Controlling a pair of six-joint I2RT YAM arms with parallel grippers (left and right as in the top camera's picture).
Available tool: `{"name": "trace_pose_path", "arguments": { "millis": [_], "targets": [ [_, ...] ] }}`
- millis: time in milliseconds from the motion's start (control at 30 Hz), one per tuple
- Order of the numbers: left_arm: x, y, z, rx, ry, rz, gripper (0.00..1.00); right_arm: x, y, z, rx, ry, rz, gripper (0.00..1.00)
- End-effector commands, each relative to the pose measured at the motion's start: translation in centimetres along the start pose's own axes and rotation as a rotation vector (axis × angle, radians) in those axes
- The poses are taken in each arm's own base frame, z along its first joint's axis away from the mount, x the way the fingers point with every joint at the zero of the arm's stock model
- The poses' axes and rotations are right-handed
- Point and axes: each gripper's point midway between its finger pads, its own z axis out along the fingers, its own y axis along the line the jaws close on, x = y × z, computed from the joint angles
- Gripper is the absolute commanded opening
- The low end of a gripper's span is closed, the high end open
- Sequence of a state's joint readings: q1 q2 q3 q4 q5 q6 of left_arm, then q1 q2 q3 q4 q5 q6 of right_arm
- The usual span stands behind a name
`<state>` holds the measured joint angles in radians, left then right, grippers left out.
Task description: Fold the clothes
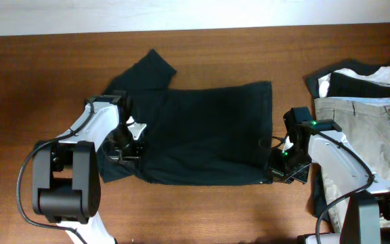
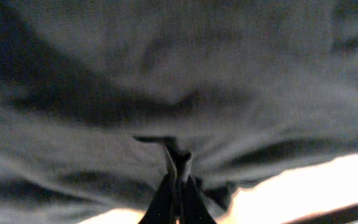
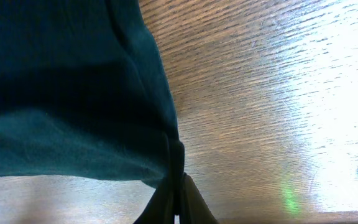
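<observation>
The dark navy T-shirt (image 1: 202, 132) lies spread on the wooden table, one sleeve pointing to the back left. My left gripper (image 1: 124, 146) is shut on the shirt's left front part; in the left wrist view the cloth (image 2: 179, 93) bunches into the closed fingertips (image 2: 178, 186). My right gripper (image 1: 276, 169) is shut on the shirt's front right corner; the right wrist view shows the hem (image 3: 73, 124) pinched between the fingertips (image 3: 178, 186). No white mark is visible.
Beige khaki trousers (image 1: 371, 135) lie at the right edge, with black-and-white garments (image 1: 364, 78) bunched behind them. Bare wooden table (image 1: 32, 81) lies to the left and along the front (image 1: 202, 210).
</observation>
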<state>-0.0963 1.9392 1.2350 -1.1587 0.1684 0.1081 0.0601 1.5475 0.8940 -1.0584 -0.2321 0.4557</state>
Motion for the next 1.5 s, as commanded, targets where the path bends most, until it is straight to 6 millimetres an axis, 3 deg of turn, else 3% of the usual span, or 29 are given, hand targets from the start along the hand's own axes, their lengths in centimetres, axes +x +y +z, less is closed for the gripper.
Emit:
{"name": "trace_pose_path", "arguments": {
  "millis": [0, 100, 200, 300, 433, 533, 700, 867, 1000, 1033, 1067, 1100, 1133, 1200, 1267, 1300, 1367, 1400, 1467],
  "targets": [
    [0.6, -0.1, -2.2, -0.021, 0.03, -0.001, 0.0, -0.3, 0.0, -0.3, 0.013, -0.019, -0.01, 0.04],
    [0.7, -0.1, -5.4, -0.054, 0.041, -0.005, 0.0, 0.6, 1.3, -0.3, -0.065, 0.031, -0.007, 0.04],
    [0.9, 0.7, -5.9, -0.107, 0.047, -0.008, 0.0, 0.6, 1.3, -0.3, -0.068, 0.032, -0.007, 0.04],
    [0.7, 0.8, -5.9, -0.11, 0.041, -0.007, 0.01, 0.6, 2.9, -0.5, -0.153, 0.041, -0.013, 0.04],
    [-1.9, 1.2, -6.1, -0.132, -0.067, -0.029, 0.0, -1.7, 3.9, -0.7, -0.192, -0.048, 0.005, 0.04],
    [-4.0, 3.5, -7.3, -0.248, -0.162, -0.082, 0.0, -4.9, 5.3, -1.4, -0.241, -0.186, -0.038, 0.04],
    [-7.7, 3.8, -9.0, -0.265, -0.318, -0.059, 0.0, -9.6, 6.5, -3.1, -0.254, -0.413, -0.114, 0.04],
    [-10.0, 3.9, -9.9, -0.277, -0.418, -0.031, 0.0, -13.5, 7.6, -5.5, -0.27, -0.613, -0.134, 0.04],
    [-11.7, 3.9, -10.8, -0.284, -0.495, -0.019, 0.0, -14.3, 7.0, -3.7, -0.231, -0.592, -0.118, 0.04],
    [-11.9, 3.9, -10.9, -0.285, -0.504, -0.015, 0.0, -14.4, 6.9, -3.2, -0.225, -0.58, -0.115, 0.05],
    [-12.3, 3.9, -11.1, -0.288, -0.52, -0.011, 0.17, -14.5, 6.9, -2.8, -0.222, -0.574, -0.114, 0.35],
    [-12.4, 4.0, -11.2, -0.292, -0.526, -0.011, 0.61, -14.5, 6.8, -2.9, -0.222, -0.575, -0.115, 0.53],
    [-12.1, 5.0, -11.4, -0.35, -0.517, -0.026, 0.76, -14.2, 6.0, -3.3, -0.23, -0.545, -0.086, 0.6],
    [-10.1, 6.9, -11.9, -0.419, -0.45, -0.103, 0.79, -13.0, 4.4, -4.8, -0.264, -0.474, -0.073, 0.6],
    [-7.8, 7.7, -12.1, -0.401, -0.376, -0.184, 0.8, -11.0, 4.1, -5.6, -0.302, -0.401, -0.108, 0.6],
    [-6.3, 8.4, -11.8, -0.387, -0.33, -0.252, 0.86, -9.5, 3.6, -5.3, -0.286, -0.34, -0.095, 0.6],
    [-3.7, 10.2, -10.4, -0.2, -0.259, -0.369, 0.87, -6.2, 2.3, -3.7, -0.237, -0.193, -0.051, 0.55],
    [-3.5, 10.8, -9.9, -0.094, -0.271, -0.365, 0.85, -5.3, 1.8, -2.9, -0.225, -0.157, -0.039, 0.53],
    [-3.9, 11.4, -9.6, 0.014, -0.32, -0.319, 0.7, -5.2, 1.4, -1.4, -0.227, -0.16, -0.04, 0.5]
  ]
}}
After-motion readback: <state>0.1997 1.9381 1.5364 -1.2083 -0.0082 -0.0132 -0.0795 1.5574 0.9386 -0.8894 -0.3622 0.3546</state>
